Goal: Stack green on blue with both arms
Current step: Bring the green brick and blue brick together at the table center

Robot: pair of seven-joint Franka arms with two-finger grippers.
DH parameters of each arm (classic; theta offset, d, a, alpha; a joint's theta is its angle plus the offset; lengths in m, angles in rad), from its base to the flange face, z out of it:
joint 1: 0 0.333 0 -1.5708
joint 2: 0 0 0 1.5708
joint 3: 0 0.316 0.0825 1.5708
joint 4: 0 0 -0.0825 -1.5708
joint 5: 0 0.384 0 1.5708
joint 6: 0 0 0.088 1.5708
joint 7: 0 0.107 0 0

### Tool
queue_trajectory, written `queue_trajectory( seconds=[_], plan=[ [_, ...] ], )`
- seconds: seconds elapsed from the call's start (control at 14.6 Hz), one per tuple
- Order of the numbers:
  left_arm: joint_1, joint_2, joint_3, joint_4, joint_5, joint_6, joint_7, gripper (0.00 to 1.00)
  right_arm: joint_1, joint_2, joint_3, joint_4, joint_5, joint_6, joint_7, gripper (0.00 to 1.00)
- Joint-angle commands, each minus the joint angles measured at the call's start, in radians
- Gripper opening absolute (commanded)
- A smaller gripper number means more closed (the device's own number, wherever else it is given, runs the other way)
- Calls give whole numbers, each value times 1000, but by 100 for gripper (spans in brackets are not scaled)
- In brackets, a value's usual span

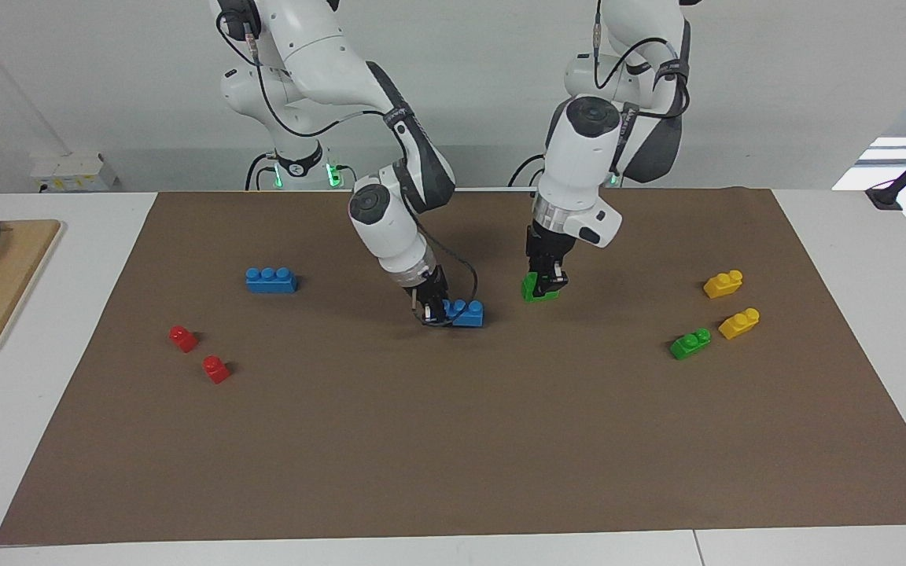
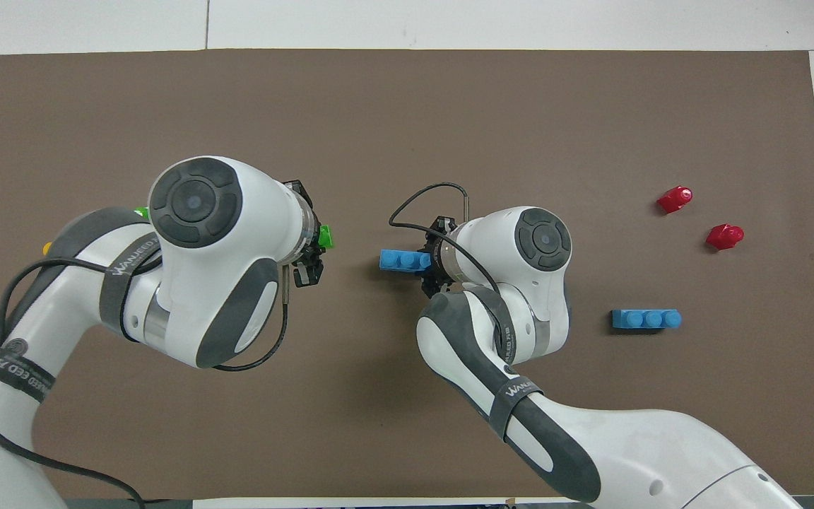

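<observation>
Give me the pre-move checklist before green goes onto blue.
1. Left tool shut on the green brick: ok.
2. Right tool shut on one end of the blue brick: ok.
3. Blue brick's studs face up with its free end bare for the green brick: ok.
4. Green brick lined up over the blue studs: not ok; it is beside the blue brick with a gap between them.
5. Green brick's underside facing down: cannot tell.
6. Spare bricks out of the path, the second blue brick and the second green brick: ok; both lie toward the table ends.
</observation>
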Motion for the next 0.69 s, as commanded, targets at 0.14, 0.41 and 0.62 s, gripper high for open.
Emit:
queue_trajectory(
  seconds=[0.14, 0.41, 0.62],
  plan=[
    [-33, 31, 10, 3, 31, 53, -30, 0, 3, -1, -4, -19, -57, 30, 60, 0],
    [-36, 77, 1, 14, -48, 121, -19, 0, 5, -1, -1, -49, -57, 80, 60, 0],
    [-39, 105, -9, 19, -84, 130, -5, 0, 5, -4, 1, -63, -57, 94, 48, 0]
  ],
)
